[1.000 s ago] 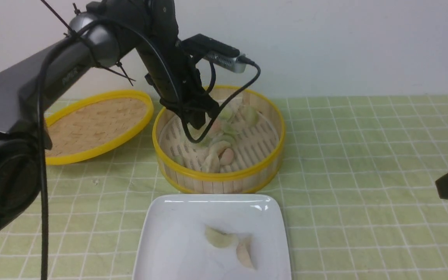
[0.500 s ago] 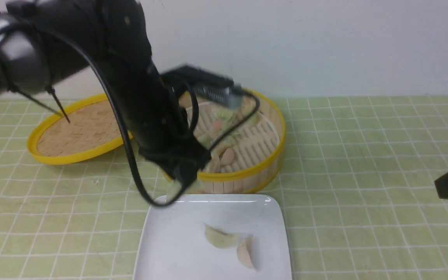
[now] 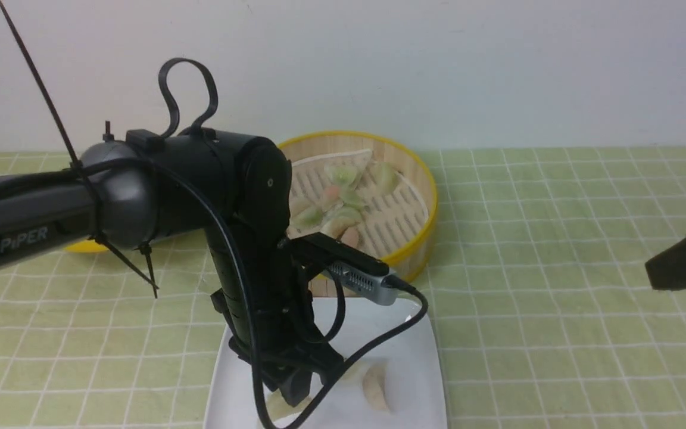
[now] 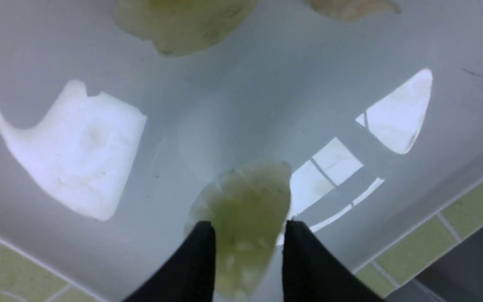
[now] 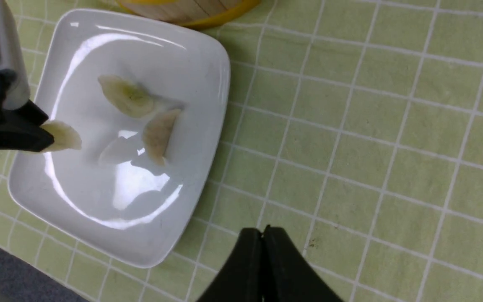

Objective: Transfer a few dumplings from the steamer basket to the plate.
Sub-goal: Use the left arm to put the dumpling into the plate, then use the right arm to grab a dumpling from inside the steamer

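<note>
Over the near left part of the white plate (image 3: pixel 414 333) hangs my left gripper (image 3: pixel 292 396), pointing down and opening to let go of a pale green dumpling (image 4: pixel 245 201). That dumpling (image 5: pixel 63 136) pokes out past the fingertips just above the plate's floor. Two more dumplings (image 5: pixel 128 98) (image 5: pixel 157 132) lie side by side in the middle of the plate (image 5: pixel 191 63). Behind the plate stands the steamer basket (image 3: pixel 420 238) with several dumplings (image 3: pixel 343 196) inside. Far off to the right, over the cloth, my right gripper (image 5: pixel 263 230) is shut and empty.
A green checked cloth (image 3: pixel 557 208) covers the table. The shallow yellow-rimmed lid (image 3: pixel 81 245) lies at the back left, mostly hidden behind my left arm. The left wrist camera and its cable (image 3: pixel 358 277) hang between basket and plate.
My left arm has swung from inside the steamer basket toward me and down over the plate, carrying a dumpling. The right gripper has barely shifted.
</note>
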You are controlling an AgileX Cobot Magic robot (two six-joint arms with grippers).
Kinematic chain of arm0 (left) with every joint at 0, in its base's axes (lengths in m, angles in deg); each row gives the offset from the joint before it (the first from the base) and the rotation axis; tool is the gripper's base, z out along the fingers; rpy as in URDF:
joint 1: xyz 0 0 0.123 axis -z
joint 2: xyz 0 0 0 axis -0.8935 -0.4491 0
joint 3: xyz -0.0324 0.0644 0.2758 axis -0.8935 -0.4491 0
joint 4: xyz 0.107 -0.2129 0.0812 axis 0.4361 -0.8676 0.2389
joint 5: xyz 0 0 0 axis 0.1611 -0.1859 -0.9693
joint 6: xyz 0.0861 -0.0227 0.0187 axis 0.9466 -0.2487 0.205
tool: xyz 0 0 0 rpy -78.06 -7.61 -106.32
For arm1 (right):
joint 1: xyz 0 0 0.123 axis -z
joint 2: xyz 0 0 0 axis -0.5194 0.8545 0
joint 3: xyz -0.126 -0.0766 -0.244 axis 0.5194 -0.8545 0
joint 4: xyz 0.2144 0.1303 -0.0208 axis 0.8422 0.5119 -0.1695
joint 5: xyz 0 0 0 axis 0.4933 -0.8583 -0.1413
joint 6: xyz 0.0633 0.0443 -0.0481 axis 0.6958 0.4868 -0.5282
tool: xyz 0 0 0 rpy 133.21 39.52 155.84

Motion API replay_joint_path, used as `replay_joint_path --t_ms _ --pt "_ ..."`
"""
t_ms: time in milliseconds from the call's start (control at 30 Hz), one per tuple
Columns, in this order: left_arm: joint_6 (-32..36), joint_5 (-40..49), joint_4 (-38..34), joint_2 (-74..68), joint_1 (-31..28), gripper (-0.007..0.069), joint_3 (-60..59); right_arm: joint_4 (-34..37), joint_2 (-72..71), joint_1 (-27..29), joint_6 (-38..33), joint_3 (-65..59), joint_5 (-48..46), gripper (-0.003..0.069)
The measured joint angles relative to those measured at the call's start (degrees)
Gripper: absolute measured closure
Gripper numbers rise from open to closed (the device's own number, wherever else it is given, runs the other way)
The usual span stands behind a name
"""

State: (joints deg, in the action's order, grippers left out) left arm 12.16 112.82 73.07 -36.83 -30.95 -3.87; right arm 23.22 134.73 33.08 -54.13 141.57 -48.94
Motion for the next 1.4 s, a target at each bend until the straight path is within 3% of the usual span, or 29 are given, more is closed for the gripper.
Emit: replay_joint_path --t_ms 133,233,300,533,1033,1400 --pt "-0.17 0.0 -0.01 0.0 0.0 0.0309 0.0 0.0 4.48 -1.83 0.06 4.78 0.13 0.0673" --pt "-0.41 0.39 0.23 0.31 0.0 0.0317 0.0 -0.57 9.27 -6.9 1.45 9.65 1.77 0.0671" --pt "-0.84 1.13 1.72 1.82 0.0 0.0378 0.0 -2.4 15.08 -11.94 4.08 15.0 4.64 0.0669" --pt "-5.41 3.52 7.77 14.39 0.0 0.0613 0.0 -10.47 33.23 -20.21 11.21 33.23 11.09 0.0624" --pt "-12.79 6.26 10.95 44.82 0.0 0.0631 0.0 -11.53 68.21 -21.94 12.41 65.77 12.7 0.0274" --pt "-18.49 6.68 19.68 52.81 0.0 0.0631 0.0 -13.18 77.7 -23.55 12.03 73.75 17.13 0.026"
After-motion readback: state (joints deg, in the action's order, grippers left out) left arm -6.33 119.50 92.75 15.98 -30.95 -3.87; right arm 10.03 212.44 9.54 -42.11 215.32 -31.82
